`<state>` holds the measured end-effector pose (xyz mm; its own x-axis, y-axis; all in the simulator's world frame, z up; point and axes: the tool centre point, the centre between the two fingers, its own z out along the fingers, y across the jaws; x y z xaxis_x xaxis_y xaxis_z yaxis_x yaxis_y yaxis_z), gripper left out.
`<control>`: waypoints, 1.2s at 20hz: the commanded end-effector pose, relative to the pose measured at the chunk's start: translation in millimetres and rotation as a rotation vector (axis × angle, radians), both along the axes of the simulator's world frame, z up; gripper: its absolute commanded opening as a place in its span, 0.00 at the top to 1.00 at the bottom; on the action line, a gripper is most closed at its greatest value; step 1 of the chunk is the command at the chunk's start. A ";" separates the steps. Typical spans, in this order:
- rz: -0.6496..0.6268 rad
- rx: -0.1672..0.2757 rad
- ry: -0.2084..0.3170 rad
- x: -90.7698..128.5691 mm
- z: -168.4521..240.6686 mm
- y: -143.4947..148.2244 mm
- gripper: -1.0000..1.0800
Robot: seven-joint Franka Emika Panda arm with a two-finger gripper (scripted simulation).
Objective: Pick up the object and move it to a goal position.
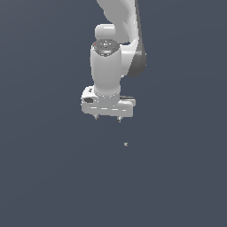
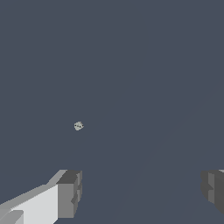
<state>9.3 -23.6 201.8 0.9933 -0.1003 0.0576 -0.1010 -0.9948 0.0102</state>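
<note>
The object [image 1: 126,144] is a tiny pale grey-white speck set against a plain dark blue-grey ground that fills both views; it sits alone, lower in the exterior view than the robot and a little toward the exterior view's right of the hand's middle, apart from everything else. No edge, seam or shadow shows what kind of surface lies under it, so whether it rests on a counter or a floor cannot be told. In the wrist view the same speck [image 2: 78,126] appears as a small roundish pale blob with a few darker flecks, lying out beyond the fingers [image 2: 69,194] and not between them. The gripper [image 1: 108,118] hangs above the object in the exterior view, pointing downward, its two short dark tips only just showing beneath the broad white hand and standing well apart from each other. The wrist view confirms this: one grey finger pad sits at one side of the picture and the other at the opposite side, with a wide gap of bare ground between them and nothing held. Nothing touches the object. Farther back and higher, the white arm [image 1: 106,71] rises from the hand through a rounded wrist with a dark circular cap and a grey joint band, then runs out of the picture's top.
</note>
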 end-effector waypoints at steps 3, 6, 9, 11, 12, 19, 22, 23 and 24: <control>0.004 0.000 0.001 0.0 -0.5 0.9 0.04; 0.026 -0.001 0.005 -0.2 -3.1 5.5 0.04; 0.057 -0.002 0.012 -0.8 -6.5 12.3 0.04; 0.069 -0.002 0.015 -1.3 -7.4 14.9 0.04; 0.071 -0.002 0.015 -1.5 -7.5 15.5 0.04; 0.088 -0.003 0.017 1.0 -12.5 17.9 0.04; 0.120 -0.006 0.021 4.9 -21.5 23.1 0.04; 0.134 -0.007 0.022 6.5 -25.4 25.2 0.04; 0.149 -0.008 0.024 8.3 -29.9 27.7 0.04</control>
<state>15.4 0.5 178.2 0.9989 0.0285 0.0369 0.0278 -0.9995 0.0175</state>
